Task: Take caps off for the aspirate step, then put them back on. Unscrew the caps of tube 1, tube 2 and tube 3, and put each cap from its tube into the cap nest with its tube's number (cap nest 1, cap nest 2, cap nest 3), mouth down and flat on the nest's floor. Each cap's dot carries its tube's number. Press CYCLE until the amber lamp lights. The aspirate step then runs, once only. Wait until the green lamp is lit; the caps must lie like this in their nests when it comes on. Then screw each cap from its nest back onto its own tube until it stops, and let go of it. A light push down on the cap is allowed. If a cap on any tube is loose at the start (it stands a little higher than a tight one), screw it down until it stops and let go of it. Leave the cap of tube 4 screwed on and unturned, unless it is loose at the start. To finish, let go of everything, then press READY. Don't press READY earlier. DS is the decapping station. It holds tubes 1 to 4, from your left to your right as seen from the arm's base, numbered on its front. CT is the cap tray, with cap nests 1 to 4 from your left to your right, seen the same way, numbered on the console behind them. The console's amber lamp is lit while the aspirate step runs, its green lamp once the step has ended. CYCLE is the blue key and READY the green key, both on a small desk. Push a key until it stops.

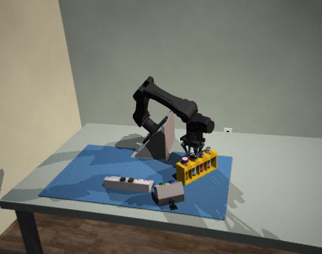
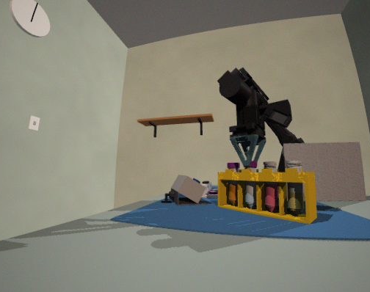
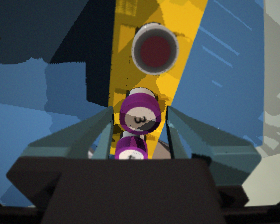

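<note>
The yellow decapping station [image 1: 197, 166] holds four tubes. In the wrist view the purple cap marked 3 [image 3: 139, 119] sits on its tube between my fingers. My gripper [image 3: 139, 111] points straight down over it and is open, with a small gap between each finger and the cap. The purple cap of tube 4 [image 3: 130, 150] sits on its tube just below cap 3 in that view. The tube on the other side of cap 3 stands uncapped, with its dark red mouth [image 3: 155, 49] showing. In the exterior view my gripper [image 2: 248, 166] is at the second tube from the left, and the two tubes to its right [image 2: 270, 165] have bare grey tops.
The grey console with its cap tray [image 1: 127, 184] lies on the blue mat in front of the arm. The small key desk [image 1: 168, 193] with the green and blue keys stands beside it. A grey wedge-shaped block [image 1: 159, 138] stands at the arm's base.
</note>
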